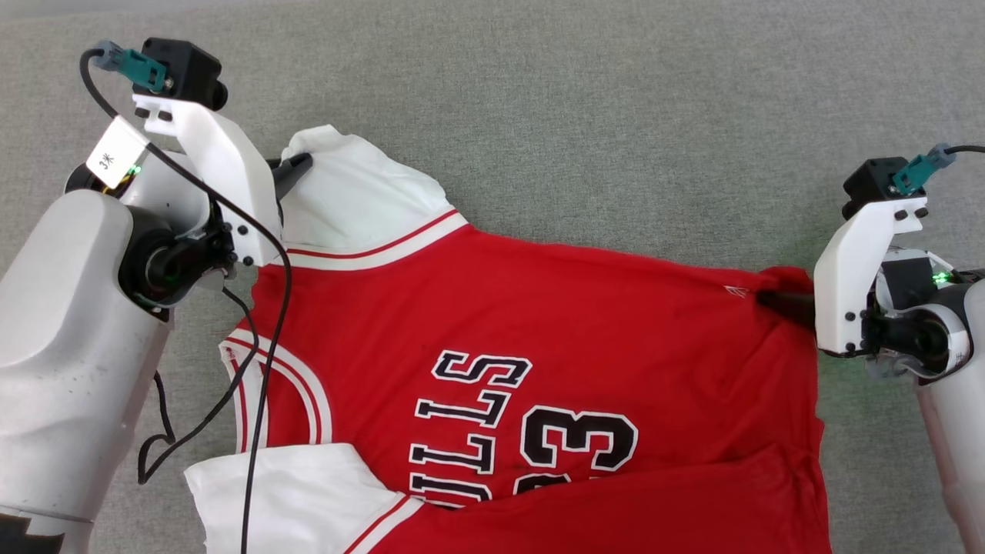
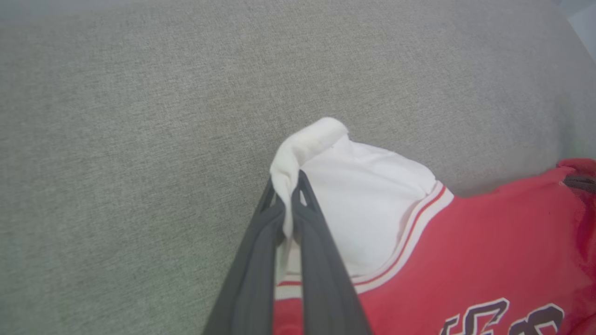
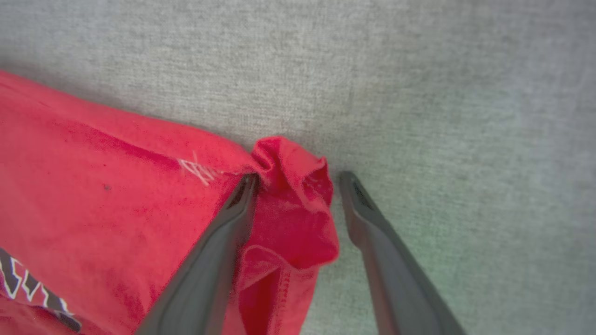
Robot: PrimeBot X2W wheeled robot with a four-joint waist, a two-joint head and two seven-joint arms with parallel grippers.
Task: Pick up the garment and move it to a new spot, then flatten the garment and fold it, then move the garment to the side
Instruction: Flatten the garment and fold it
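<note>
The red BULLS jersey (image 1: 539, 308) is lying spread on the grey fabric surface (image 1: 616, 115). The left gripper (image 2: 286, 195) is clamping the white sleeve (image 2: 372, 200) at its edge. The right gripper (image 3: 298, 179) is holding its jaws open, straddling the bunched red hem corner (image 3: 288, 218).

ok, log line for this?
red BULLS jersey shirt: on grey cloth; left gripper: shut on white sleeve; right gripper: open around bunched corner

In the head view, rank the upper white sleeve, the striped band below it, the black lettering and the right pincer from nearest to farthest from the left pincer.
1. White sleeve: clamped in the left pincer itself.
2. Striped band: just below the sleeve, at the shoulder.
3. Black lettering: mid-chest, lower in the picture.
4. Right pincer: far side, at the red corner.
</note>
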